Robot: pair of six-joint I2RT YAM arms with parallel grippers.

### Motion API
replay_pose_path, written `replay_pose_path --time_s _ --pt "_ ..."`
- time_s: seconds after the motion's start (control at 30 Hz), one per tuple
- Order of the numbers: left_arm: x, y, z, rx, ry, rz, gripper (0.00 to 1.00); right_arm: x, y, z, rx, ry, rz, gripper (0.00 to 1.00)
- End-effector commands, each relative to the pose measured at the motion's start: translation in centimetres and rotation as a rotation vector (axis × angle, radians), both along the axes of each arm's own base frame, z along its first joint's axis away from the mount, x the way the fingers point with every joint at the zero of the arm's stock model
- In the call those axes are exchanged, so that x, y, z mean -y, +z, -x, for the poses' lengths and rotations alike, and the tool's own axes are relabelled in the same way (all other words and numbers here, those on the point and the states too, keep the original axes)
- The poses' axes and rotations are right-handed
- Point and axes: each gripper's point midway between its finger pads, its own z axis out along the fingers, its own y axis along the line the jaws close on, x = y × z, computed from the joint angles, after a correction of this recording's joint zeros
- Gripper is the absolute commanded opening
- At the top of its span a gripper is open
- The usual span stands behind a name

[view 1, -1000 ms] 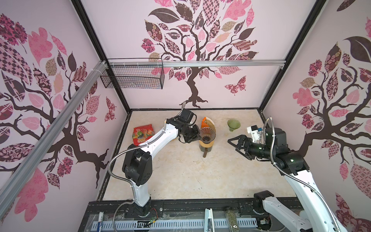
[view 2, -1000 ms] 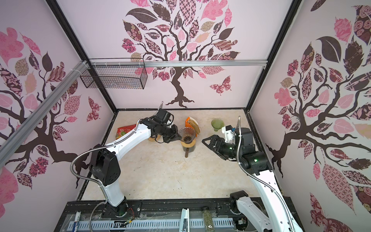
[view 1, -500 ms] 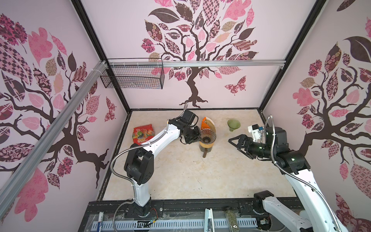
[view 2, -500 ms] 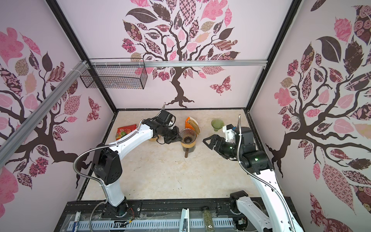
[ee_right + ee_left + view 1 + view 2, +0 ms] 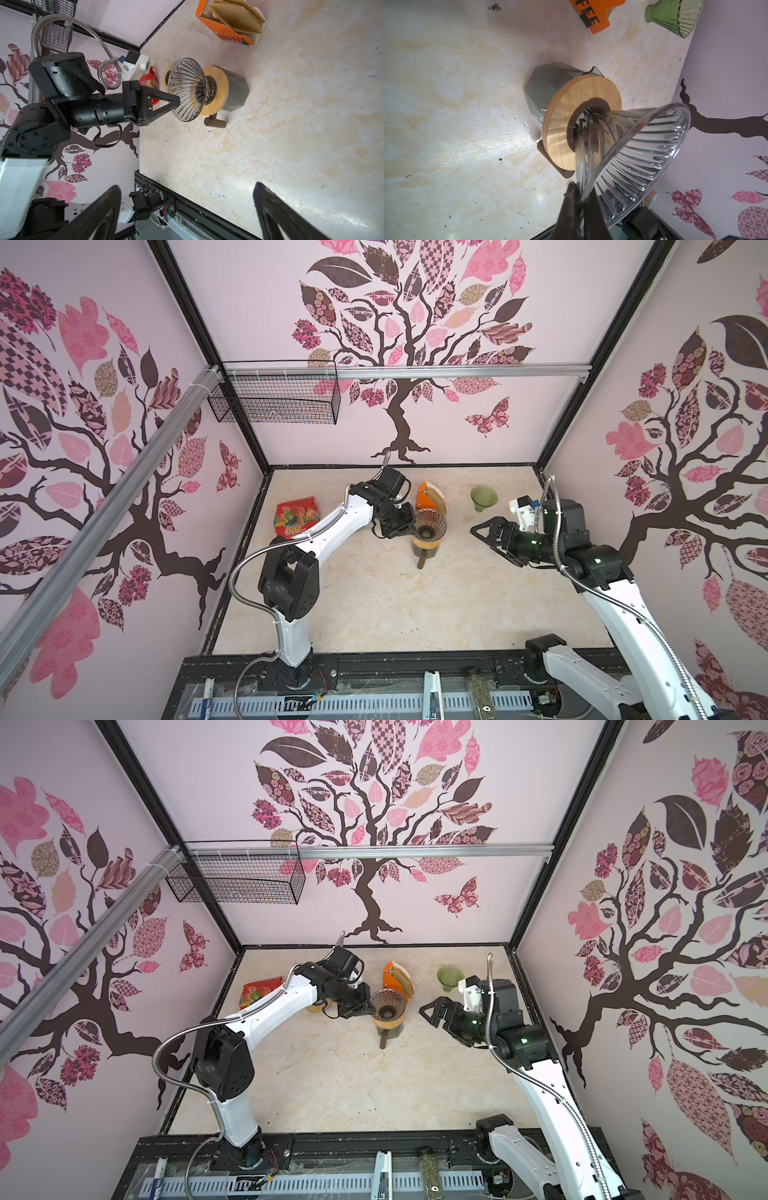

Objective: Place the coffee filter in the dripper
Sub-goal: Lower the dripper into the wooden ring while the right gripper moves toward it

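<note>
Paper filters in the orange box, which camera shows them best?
The right wrist view: the paper filters stand fanned in the orange box, close and unblocked. In both top views they are small and distant. The left wrist view catches only a corner of the box, no filters clearly.

The left arm (image 5: 291, 572) has swung its elbow slightly toward the dripper (image 5: 431, 524).

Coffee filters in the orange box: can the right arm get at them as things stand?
Probably yes. The right fingers are open and empty, and the coffee filters stick out of the orange box. The glass dripper, held in the left fingers, stands close beside that path, not across it.
</note>
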Motion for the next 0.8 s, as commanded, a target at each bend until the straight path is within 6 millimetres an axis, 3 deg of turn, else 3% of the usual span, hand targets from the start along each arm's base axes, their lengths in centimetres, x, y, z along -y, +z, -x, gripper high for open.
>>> replay_pose_path --time_s 0.0,0.2,0.5,0.6,0.77 --pt "-2.1 -1.2 1.8 -0.075 -0.017 -0.109 0.00 0.1 0.8 -0.4 0.039 0.005 0.016 1.00" --pt "-3.0 -0.9 3.2 -0.104 -0.048 -0.112 0.00 0.1 0.5 -0.7 0.042 0.010 0.048 1.00" --pt "-4.2 -0.4 5.8 -0.146 -0.045 -0.075 0.00 -1.8 -0.3 -1.9 0.056 0.068 0.114 1.00" --pt "-5.1 -0.8 6.7 -0.172 -0.035 -0.064 0.00 -2.8 -0.8 -2.5 0.060 0.105 0.148 1.00" --pt "-6.1 -0.3 7.6 -0.169 -0.026 -0.040 0.00 -6.8 -2.2 -2.6 0.061 0.216 0.204 0.98"
